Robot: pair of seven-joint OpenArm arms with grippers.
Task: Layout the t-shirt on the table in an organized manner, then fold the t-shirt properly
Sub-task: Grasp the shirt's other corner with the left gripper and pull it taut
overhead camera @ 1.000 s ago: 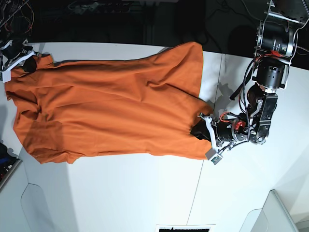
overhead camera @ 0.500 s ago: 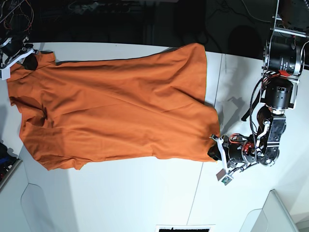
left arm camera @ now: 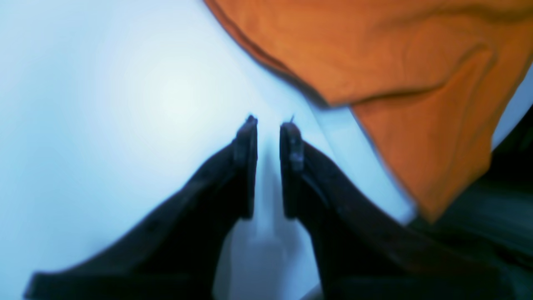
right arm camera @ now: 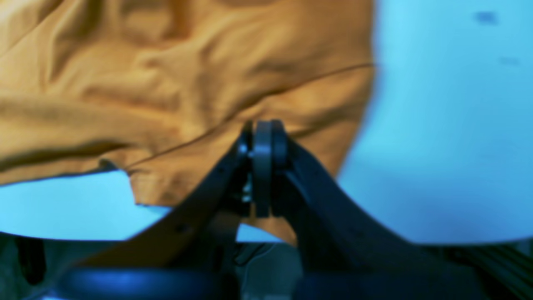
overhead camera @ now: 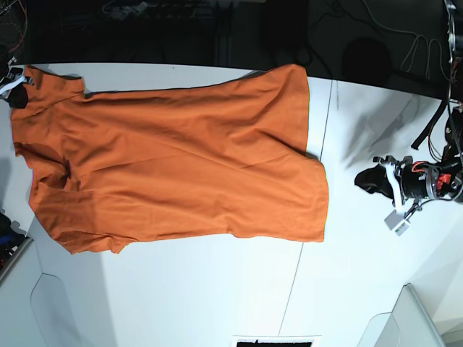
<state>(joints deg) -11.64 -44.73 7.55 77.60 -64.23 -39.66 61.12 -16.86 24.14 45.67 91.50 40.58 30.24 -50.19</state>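
The orange t-shirt [overhead camera: 173, 159] lies spread out lengthwise on the white table [overhead camera: 217, 289], its hem edge at the right and a sleeve at the lower left. My right gripper [overhead camera: 16, 85] above the shirt's far left corner is shut and empty; in the right wrist view the right gripper [right arm camera: 262, 131] hovers over wrinkled t-shirt [right arm camera: 175, 83] fabric. My left gripper [overhead camera: 359, 182] rests over bare table to the right of the hem, apart from the cloth. In the left wrist view the left gripper [left arm camera: 268, 125] stands slightly open with nothing between its fingers, the t-shirt [left arm camera: 395, 54] up to the right.
A thin dark seam [overhead camera: 312, 195] crosses the table near the shirt's hem. Beyond the table's far edge [overhead camera: 181, 66] lie darkness and cables. A black patterned object [overhead camera: 276, 341] sits at the near edge, and a translucent panel [overhead camera: 405, 318] at the lower right.
My left gripper has let go of the hem corner and drawn away to the right. The shirt now lies flatter. My right gripper has moved up and farther left.
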